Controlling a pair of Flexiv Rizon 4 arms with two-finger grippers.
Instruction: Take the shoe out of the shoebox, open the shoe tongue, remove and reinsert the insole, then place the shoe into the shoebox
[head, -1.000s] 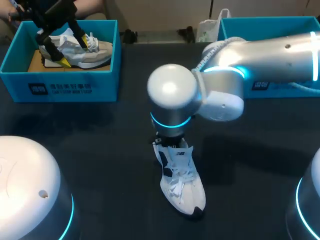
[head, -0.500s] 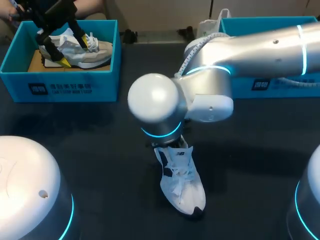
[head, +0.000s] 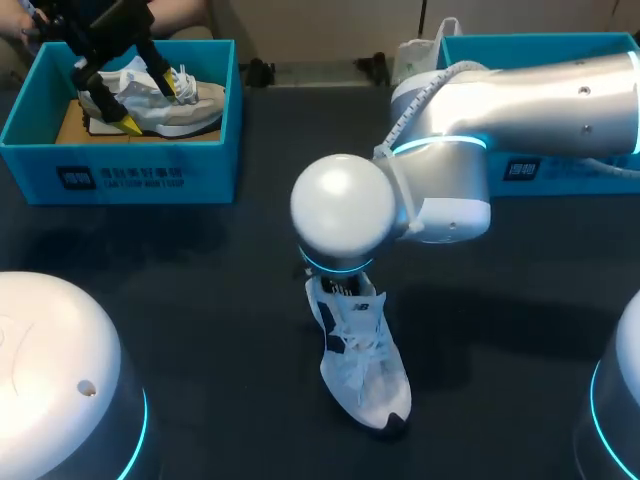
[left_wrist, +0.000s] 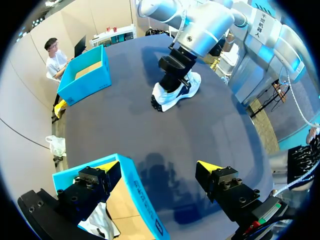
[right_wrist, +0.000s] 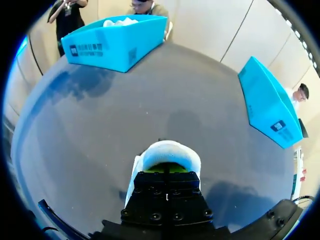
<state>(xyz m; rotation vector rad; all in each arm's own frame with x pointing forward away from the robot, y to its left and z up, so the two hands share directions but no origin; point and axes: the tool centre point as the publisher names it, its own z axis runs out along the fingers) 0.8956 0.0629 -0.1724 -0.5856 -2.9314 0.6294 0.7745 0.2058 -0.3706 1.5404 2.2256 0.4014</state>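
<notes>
A white lace-up sneaker with dark blue trim (head: 362, 365) is seen on the dark desk (head: 200, 300), outside the blue cardboard shoebox (head: 140, 170). The right pincer (right_wrist: 167, 176) is set at its heel opening; it is shut. The left pincer (left_wrist: 157, 167) is held wide open and empty over the shoebox wall.

White shoe (head: 360, 365) sits mid-table, upright on its sole, toe aimed near and a touch right. There's a navy panel on its side and a dark tip at the toe, and the white laces (head: 358, 350) are bunched loosely over the top. Its heel end is covered from above. From behind, the opening (right_wrist: 167, 167) shows the right pincer's yellow-green tips inside. Far left is the left shoebox (head: 140, 170), open-topped and bright blue, with a second shoe (head: 165, 105), pale grey and white, lying on its brown floor. Far right is the right shoebox (head: 560, 165), same blue, well apart from the white shoe.
</notes>
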